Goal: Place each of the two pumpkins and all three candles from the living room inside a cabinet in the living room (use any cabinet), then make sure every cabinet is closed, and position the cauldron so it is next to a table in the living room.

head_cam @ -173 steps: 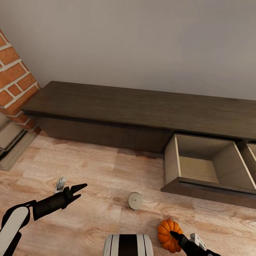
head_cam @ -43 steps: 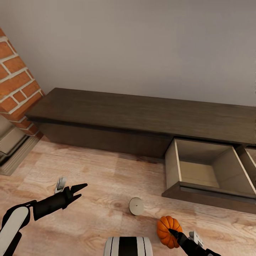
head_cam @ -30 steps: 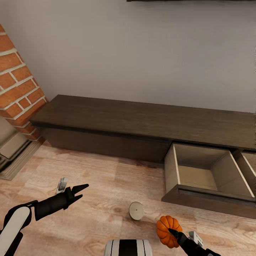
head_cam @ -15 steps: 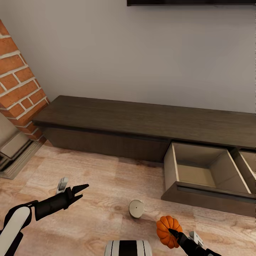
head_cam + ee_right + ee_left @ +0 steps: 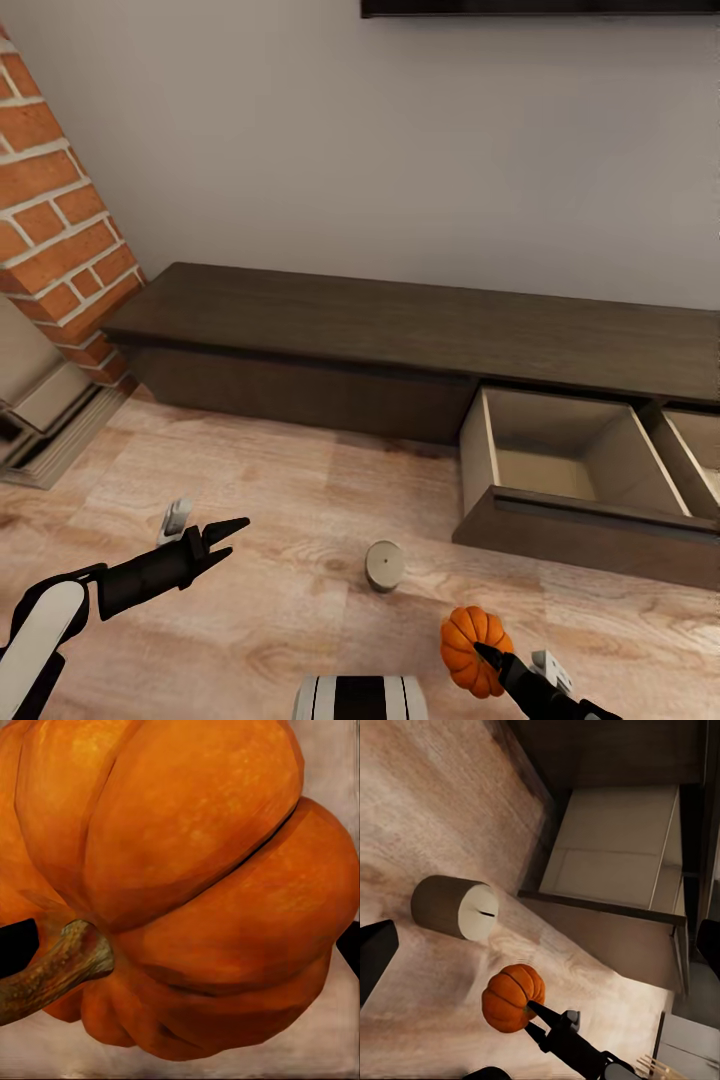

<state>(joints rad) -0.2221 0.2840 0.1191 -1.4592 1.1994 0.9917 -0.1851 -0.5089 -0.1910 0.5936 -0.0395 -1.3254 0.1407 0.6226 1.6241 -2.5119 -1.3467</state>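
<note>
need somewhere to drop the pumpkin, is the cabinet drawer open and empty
Open and, as far as shows, empty: the drawer is pulled out from the cabinet, its pale interior bare.

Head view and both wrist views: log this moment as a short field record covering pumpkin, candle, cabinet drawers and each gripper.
pumpkin: orange pumpkin held in the right gripper
candle: candle upright on the wood floor, untouched
cabinet: cabinet with an open drawer, nothing visible in it; a second open at the frame edge
left gripper: left gripper open, holding nothing
</note>
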